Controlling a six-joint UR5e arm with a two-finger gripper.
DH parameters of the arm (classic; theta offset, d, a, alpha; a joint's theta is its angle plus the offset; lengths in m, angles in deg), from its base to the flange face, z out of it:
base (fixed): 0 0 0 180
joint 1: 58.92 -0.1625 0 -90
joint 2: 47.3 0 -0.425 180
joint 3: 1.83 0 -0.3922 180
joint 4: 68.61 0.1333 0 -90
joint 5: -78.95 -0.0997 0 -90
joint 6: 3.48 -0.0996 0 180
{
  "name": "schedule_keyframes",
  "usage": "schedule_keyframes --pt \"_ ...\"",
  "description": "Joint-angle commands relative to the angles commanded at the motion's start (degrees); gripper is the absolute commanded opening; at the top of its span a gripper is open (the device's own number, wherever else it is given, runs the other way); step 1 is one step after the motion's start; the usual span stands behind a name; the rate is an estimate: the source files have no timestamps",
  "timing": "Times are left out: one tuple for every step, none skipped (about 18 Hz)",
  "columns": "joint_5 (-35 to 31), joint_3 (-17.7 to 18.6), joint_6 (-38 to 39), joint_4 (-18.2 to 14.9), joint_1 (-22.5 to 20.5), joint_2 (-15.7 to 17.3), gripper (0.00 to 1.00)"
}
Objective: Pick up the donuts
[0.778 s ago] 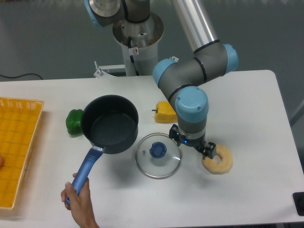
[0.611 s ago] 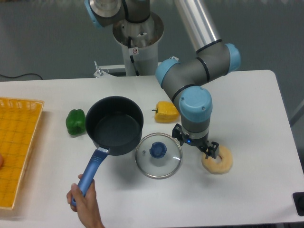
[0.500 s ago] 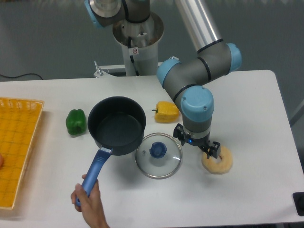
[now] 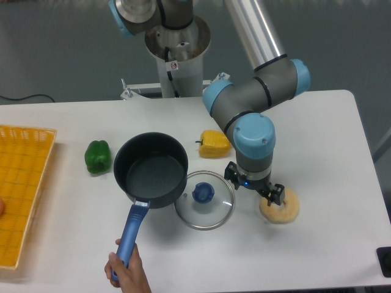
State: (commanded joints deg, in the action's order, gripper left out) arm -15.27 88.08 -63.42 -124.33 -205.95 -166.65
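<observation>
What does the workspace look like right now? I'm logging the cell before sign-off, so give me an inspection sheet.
Surface: white table, no spills seen.
Job's things: donut lies flat on the table, right of the glass lid.
Clutter: dark saucepan held by its blue handle by a person's hand; glass lid with blue knob; yellow pepper; green pepper; yellow basket at the left edge.
Grippers: gripper is low at the donut's left edge; it is open.
Cables: a dark cable behind the table, far left.
Surroundings: robot base behind the table, grey floor.
</observation>
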Motion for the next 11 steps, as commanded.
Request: schedule_keyframes --pt "0.0 -0.2 0.0 0.2 -0.2 -0.7 1.00" --pt "0.0 -0.4 0.0 0.5 -0.4 -1.5 1.00" --pt "0.0 -0.5 -0.1 0.8 -0.6 -1.8 1.00" --pt "0.1 -0.7 -0.4 0.9 -1.0 -1.9 1.00" --pt "0.3 -0.9 -1.5 1.1 -1.6 -2.1 1.00" --pt "0.8 -1.1 -2.5 1.3 -2.2 -2.8 1.00" --pt "0.7 -1.1 -2.5 1.6 -2.2 -3.2 1.00" --pt "0.5 -1.2 -2.3 1.6 -2.6 -3.3 1.00" --pt "0.5 -1.1 -2.0 1.5 -3.9 -3.3 1.00" --pt "0.5 -1.1 -1.3 1.5 -4.8 -3.3 1.00" --pt "0.5 -0.9 -0.7 1.5 -6.0 -3.4 1.00"
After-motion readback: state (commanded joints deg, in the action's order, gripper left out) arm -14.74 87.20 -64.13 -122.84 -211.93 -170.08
